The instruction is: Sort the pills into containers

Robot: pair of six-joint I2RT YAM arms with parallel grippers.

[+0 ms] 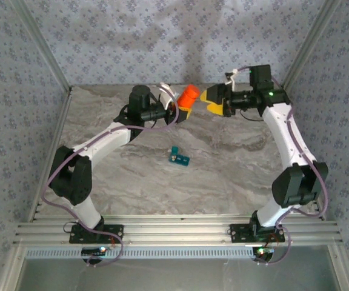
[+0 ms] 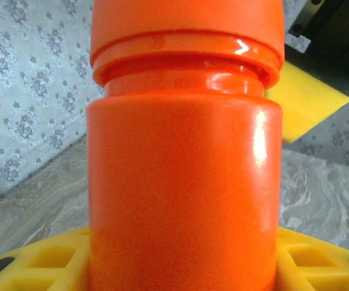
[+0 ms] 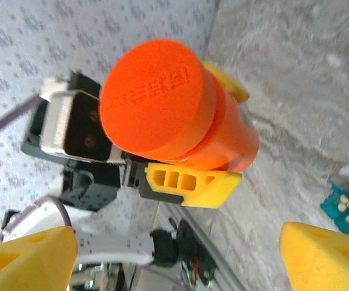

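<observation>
We see 3 walls (image 1: 174,36) papered in a grey-blue flower print, closing the cell at the left, far and right sides, with metal posts in the far corners. The table (image 1: 235,176) is a grey marbled sheet. Its near edge ends at a ribbed aluminium rail (image 1: 174,231), where the 2 arms are bolted. Most of the sheet lies bare, with wide open ground across the middle and near parts. The crowding is all at the far side, close to the back wall.

The left arm (image 1: 96,148) reaches up and right and the right arm (image 1: 286,133) up and left, so the 2 wrists face each other near the far edge. Between them is the orange bottle (image 1: 189,94), cap on. The left gripper (image 1: 184,108) is clamped on its body, about half spread, with 1 yellow finger (image 3: 189,185) on each side. It holds the bottle off the table, tilted with the cap toward the right arm. The right gripper (image 1: 214,101) stands wide apart with nothing in it, its tips just beside the cap (image 3: 153,100) and not touching it.

The pill box (image 1: 178,158) lies on the table near the middle, well apart from both grippers, nearer the arm bases than the bottle and a little left of it. From the right wrist it shows teal at the right edge (image 3: 347,211), with pale spots inside that we cannot make out.
</observation>
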